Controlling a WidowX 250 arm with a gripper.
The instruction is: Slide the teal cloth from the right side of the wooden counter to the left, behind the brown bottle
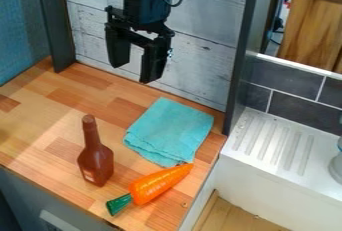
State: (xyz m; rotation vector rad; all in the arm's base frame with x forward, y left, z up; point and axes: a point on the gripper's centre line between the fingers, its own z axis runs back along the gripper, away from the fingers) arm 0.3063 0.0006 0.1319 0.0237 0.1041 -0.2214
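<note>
High over the back of the wooden counter hangs the black gripper (133, 74), pointing down with its two fingers apart and nothing between them. Below it and to the right lies a folded turquoise cloth (171, 131) on the counter. A brown bottle (96, 161) with a long thin neck is at the left of the cloth, apart from it. In front of the cloth lies an orange carrot (159, 183) at a slant, its green end toward the lower left and its other end at the cloth's front edge.
The wooden counter (41, 134) ends at a front edge on the lower left. Dark upright posts and a whitish plank wall (194, 70) bound its back. At the right are a white ribbed drainboard (277, 147) and dark tiles (294, 80). A wooden block (308, 25) is behind them.
</note>
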